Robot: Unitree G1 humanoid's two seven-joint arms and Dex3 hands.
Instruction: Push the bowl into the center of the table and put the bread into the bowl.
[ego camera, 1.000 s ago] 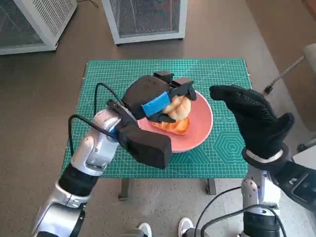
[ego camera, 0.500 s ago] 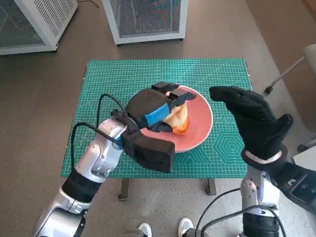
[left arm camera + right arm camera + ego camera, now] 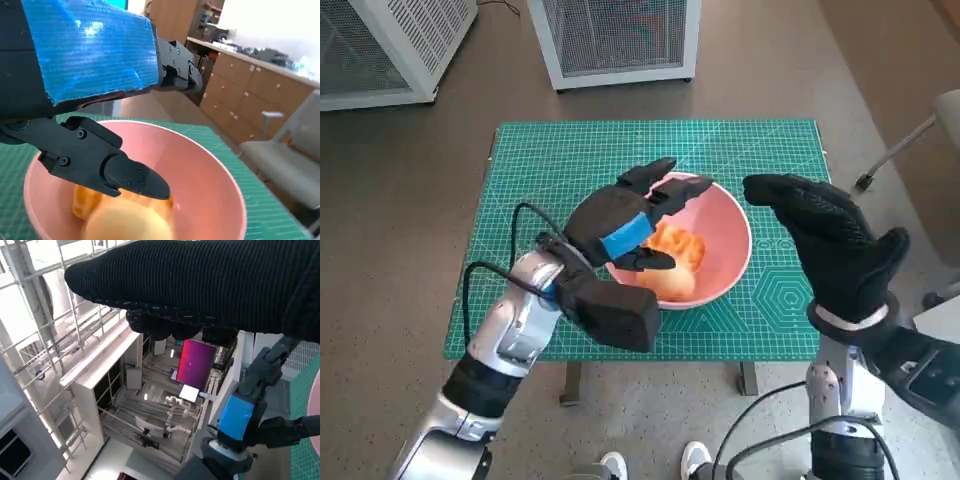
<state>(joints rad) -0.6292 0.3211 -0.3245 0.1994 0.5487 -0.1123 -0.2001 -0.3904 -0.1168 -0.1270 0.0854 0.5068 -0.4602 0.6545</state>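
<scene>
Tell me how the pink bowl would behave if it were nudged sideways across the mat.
The pink bowl would probably slide rather than tip: it looks wide and shallow. Its smooth, glossy wall suggests light plastic, so it may skid easily on the green mat. The bread inside adds a little weight and might shift.

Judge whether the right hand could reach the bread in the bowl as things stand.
Probably not cleanly: the left hand hovers open right over the bread in the pink bowl, while the right hand is raised beside it.

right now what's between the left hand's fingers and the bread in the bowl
Nothing: in the left wrist view the left hand hangs open above the bread in the pink bowl, with only a bare gap between.
</scene>
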